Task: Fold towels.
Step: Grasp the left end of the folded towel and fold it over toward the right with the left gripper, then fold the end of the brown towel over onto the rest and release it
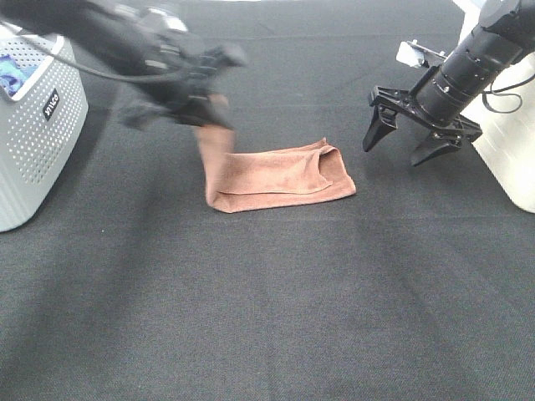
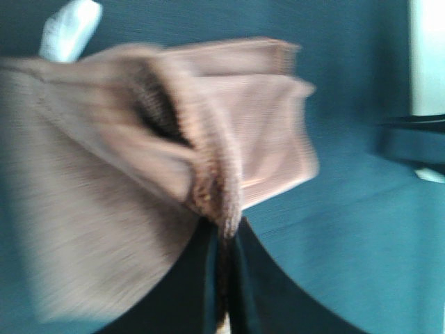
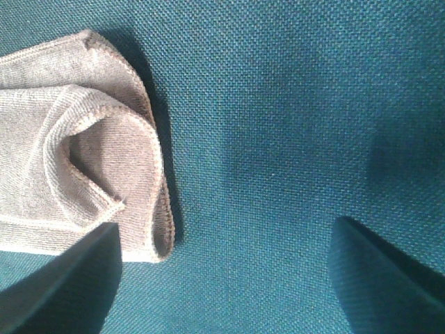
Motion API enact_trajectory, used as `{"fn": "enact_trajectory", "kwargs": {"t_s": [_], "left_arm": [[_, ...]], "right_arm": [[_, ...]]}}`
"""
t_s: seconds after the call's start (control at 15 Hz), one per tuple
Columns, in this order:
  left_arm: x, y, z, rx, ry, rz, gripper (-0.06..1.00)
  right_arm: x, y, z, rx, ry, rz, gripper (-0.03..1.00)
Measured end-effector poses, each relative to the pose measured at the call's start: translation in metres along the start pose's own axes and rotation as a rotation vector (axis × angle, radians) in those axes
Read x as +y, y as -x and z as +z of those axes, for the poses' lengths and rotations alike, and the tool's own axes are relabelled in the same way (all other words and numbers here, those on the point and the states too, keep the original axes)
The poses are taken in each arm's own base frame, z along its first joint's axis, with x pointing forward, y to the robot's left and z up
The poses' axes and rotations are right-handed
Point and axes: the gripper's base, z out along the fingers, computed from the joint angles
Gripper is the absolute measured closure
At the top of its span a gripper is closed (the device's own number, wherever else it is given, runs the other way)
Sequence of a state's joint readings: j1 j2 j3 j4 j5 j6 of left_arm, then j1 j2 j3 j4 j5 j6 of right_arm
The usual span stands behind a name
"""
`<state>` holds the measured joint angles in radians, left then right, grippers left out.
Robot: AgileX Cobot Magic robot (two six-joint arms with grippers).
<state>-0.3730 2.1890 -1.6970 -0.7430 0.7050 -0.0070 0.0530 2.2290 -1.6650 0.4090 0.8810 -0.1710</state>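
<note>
A terracotta towel (image 1: pixel 280 177) lies folded in a long strip on the dark table, its left end lifted. My left gripper (image 1: pixel 211 113) is shut on that raised left end and blurs with motion. In the left wrist view the towel (image 2: pixel 139 160) bunches up right at the closed fingers (image 2: pixel 224 278). My right gripper (image 1: pixel 411 142) hangs open above the table, to the right of the towel and apart from it. The right wrist view shows the towel's (image 3: pixel 83 153) right end beside one spread finger (image 3: pixel 69 285), nothing between the jaws.
A white perforated basket (image 1: pixel 33 125) with blue fabric (image 1: pixel 15 73) inside stands at the left edge. A white container (image 1: pixel 514 142) stands at the right edge behind the right arm. Dark cloth covers the table (image 1: pixel 276 317).
</note>
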Motion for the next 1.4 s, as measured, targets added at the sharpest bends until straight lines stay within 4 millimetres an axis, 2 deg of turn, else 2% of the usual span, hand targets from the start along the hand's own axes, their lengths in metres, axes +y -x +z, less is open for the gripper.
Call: {"fn": "enact_trajectory", "kwargs": {"t_s": [0.13, 0.2, 0.47, 0.6, 0.67, 0.73, 0.8, 1.0, 1.13, 1.2, 1.27, 1.4], "left_arm": [[-0.018, -0.002, 0.037, 0.022, -0.04, 0.019, 0.92], [-0.018, -0.002, 0.037, 0.022, -0.04, 0.019, 0.92], [-0.034, 0.0, 0.078, 0.031, -0.085, 0.015, 0.89], [-0.035, -0.001, 0.091, 0.045, -0.092, -0.003, 0.7], [-0.038, -0.003, 0.093, 0.051, -0.112, -0.023, 0.49], [-0.041, -0.004, 0.093, 0.056, -0.135, -0.039, 0.37], [-0.045, -0.005, 0.093, 0.059, -0.167, -0.041, 0.32], [-0.049, 0.0, 0.088, 0.026, -0.219, 0.064, 0.29], [-0.05, 0.018, 0.062, -0.036, -0.211, 0.156, 0.29], [-0.05, 0.018, 0.062, -0.036, -0.211, 0.156, 0.29], [-0.043, 0.037, 0.037, -0.087, -0.184, 0.196, 0.29], [-0.026, 0.057, 0.006, -0.119, -0.111, 0.251, 0.29]], "right_arm": [[0.0, 0.0, 0.0, 0.0, 0.0, 0.0, 0.2], [0.0, 0.0, 0.0, 0.0, 0.0, 0.0, 0.2], [0.0, 0.0, 0.0, 0.003, 0.001, 0.0, 0.2], [0.0, 0.0, 0.0, 0.004, 0.001, 0.0, 0.2], [0.0, 0.0, 0.0, 0.004, 0.001, 0.0, 0.2], [0.0, 0.0, 0.0, 0.004, 0.001, 0.0, 0.2], [0.0, 0.0, 0.0, 0.004, 0.001, 0.001, 0.2], [0.005, 0.001, -0.004, -0.008, 0.039, 0.019, 0.2], [0.016, 0.002, -0.012, -0.026, 0.142, 0.031, 0.2], [0.016, 0.002, -0.012, -0.026, 0.142, 0.031, 0.2], [0.029, 0.002, -0.014, -0.029, 0.249, 0.03, 0.2], [0.051, 0.002, -0.015, -0.042, 0.375, -0.008, 0.2]]}}
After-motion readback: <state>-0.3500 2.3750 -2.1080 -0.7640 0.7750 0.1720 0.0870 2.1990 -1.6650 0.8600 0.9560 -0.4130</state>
